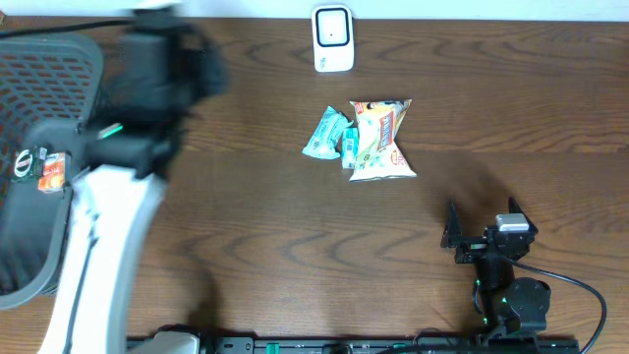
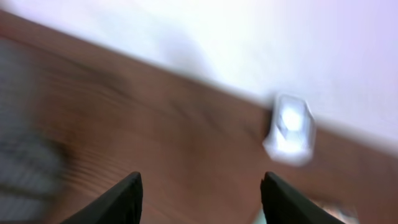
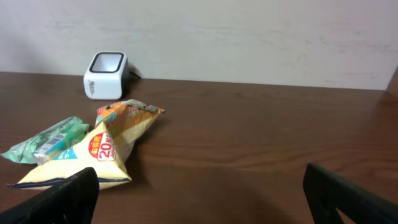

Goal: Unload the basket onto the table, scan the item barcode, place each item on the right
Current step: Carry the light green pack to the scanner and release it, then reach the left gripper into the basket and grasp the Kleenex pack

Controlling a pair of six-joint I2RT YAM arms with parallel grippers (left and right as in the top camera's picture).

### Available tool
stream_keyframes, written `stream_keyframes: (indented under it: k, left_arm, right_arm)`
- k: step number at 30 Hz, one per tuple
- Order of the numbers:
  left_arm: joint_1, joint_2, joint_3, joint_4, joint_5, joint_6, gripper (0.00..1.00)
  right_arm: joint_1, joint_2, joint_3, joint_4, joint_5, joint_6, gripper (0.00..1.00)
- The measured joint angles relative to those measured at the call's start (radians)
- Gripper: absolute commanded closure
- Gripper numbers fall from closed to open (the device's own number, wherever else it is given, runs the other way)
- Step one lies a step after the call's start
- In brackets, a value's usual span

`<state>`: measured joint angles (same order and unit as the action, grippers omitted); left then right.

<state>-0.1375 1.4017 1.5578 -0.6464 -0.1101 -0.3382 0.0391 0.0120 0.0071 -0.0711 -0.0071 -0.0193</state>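
**Hanging open by the basket, both tools empty**

We see the left gripper (image 2: 202, 179) with its two black fingers (image 2: 124, 199) apart and nothing between them. Its wrist view is smeared, so we make out little more than the white boxy barcode scanner (image 2: 289, 127) ahead and to the right. From overhead the left arm is a blur at the upper left, just beside the dark mesh basket (image 1: 39, 88), and a small orange and white packet (image 1: 49, 172) lies inside that basket.

Over on the other side, the right gripper (image 3: 199, 171) sits low at the near right of the dark brown wooden table (image 1: 246, 226), jaws spread wide, holding nothing.

And the goods? We find the yellow and orange crinkled snack bag (image 1: 381, 138) lying mid-table in front of the scanner, touched by no tool. Just beside it on its left lies a teal wrapped packet (image 1: 324, 135), with a smaller teal packet (image 1: 349, 147) tucked between the two. The scanner stands at the far edge, well apart from both grippers.
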Motion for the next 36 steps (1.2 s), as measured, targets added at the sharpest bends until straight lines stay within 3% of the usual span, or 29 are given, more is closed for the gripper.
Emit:
stream_keyframes:
  k: [6,11,15,24,36]
  left_arm:
    - [0.364,-0.144,0.006,-0.010,-0.093,0.000,0.40]
    - [0.611,-0.098,0.006,-0.035,-0.121,0.000,0.40]
    - [0.719,-0.012,0.006,-0.079,-0.129,0.000,0.40]
    - [0.755,0.267,0.006,-0.138,-0.117,0.022,0.49]
    - [0.679,0.575,0.005,-0.070,-0.114,0.227,0.47]
  right_arm:
    - [0.000,0.000,0.000,0.000,0.000,0.000,0.01]
    - [0.000,0.000,0.000,0.000,0.000,0.000,0.01]
    - [0.000,0.000,0.000,0.000,0.000,0.000,0.01]
    - [0.000,0.000,0.000,0.000,0.000,0.000,0.01]
    - [0.000,0.000,0.000,0.000,0.000,0.000,0.01]
